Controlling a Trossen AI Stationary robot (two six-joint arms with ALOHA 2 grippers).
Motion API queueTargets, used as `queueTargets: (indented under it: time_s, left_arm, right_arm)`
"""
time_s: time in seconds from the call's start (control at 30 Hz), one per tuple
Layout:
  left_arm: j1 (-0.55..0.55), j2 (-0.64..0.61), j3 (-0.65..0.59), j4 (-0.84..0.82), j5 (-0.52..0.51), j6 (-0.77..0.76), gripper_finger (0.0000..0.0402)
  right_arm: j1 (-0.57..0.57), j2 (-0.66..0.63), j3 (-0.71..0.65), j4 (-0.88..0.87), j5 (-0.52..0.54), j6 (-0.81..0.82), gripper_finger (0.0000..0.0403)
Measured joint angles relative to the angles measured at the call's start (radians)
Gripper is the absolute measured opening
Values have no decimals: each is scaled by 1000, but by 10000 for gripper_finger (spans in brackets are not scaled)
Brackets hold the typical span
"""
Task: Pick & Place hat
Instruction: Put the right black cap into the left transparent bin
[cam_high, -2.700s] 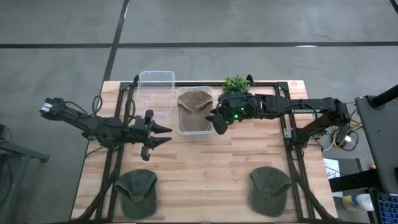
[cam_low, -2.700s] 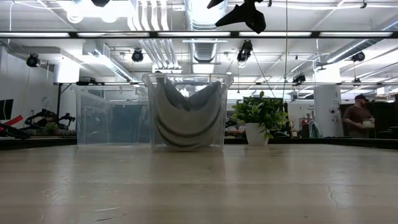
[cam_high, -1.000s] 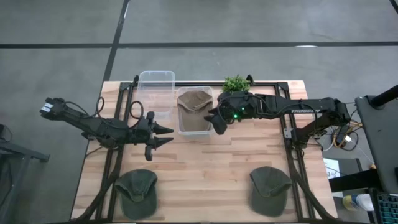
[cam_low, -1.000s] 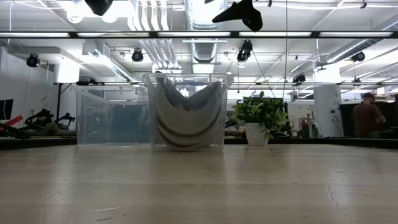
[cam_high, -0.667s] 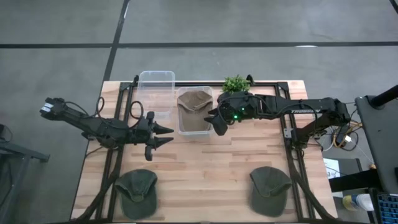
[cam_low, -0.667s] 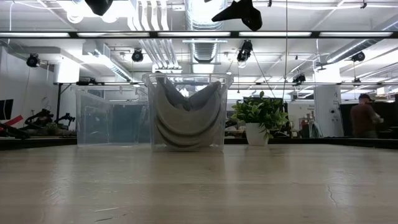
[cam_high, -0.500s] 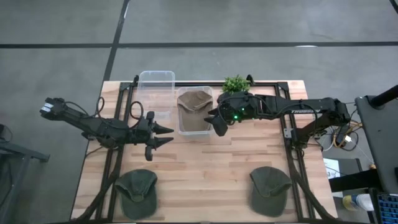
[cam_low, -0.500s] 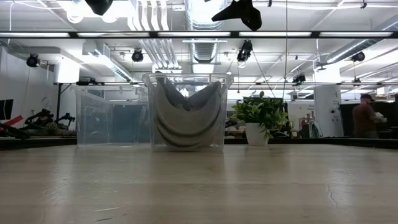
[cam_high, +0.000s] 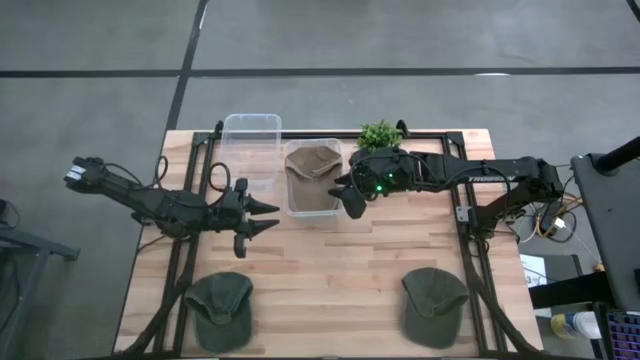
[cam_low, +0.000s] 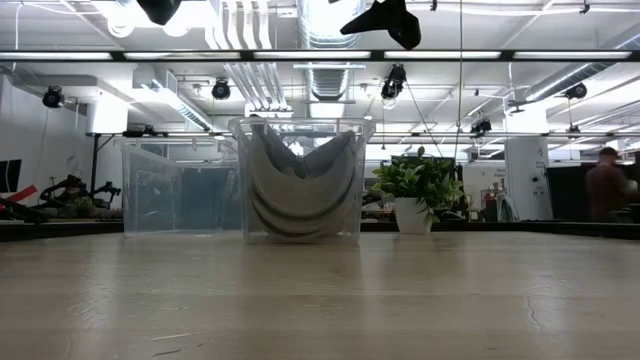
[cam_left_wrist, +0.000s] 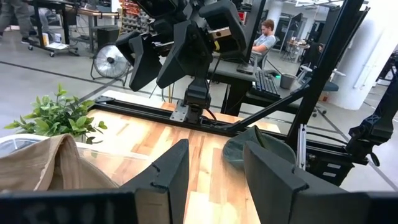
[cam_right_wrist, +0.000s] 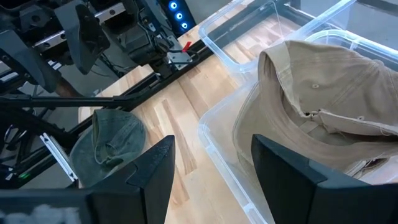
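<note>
Careful: your right tool (cam_high: 346, 203) hangs spread and empty beside the clear plastic bin (cam_high: 312, 208) already holding the tan hat (cam_high: 312, 165), so dropping carelessly could clip its rim, while the spread left tool (cam_high: 262, 217) waits nearby.

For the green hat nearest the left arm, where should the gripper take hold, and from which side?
Grip the green hat at its rounded crown, coming straight down from above: it lies flat on the table, so a side approach has little to catch. The left gripper is open above the table.

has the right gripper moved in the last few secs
No. In the high view the right gripper hangs at the same spot beside the bin holding the tan hat.
</note>
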Motion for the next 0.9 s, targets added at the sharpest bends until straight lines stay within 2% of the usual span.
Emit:
queueTargets:
  time_s: [0.9]
  left_arm:
    - [2,1,-18,20,-9,-3,145]
  right_arm:
    - [16,0,0,-23,-1,30,205]
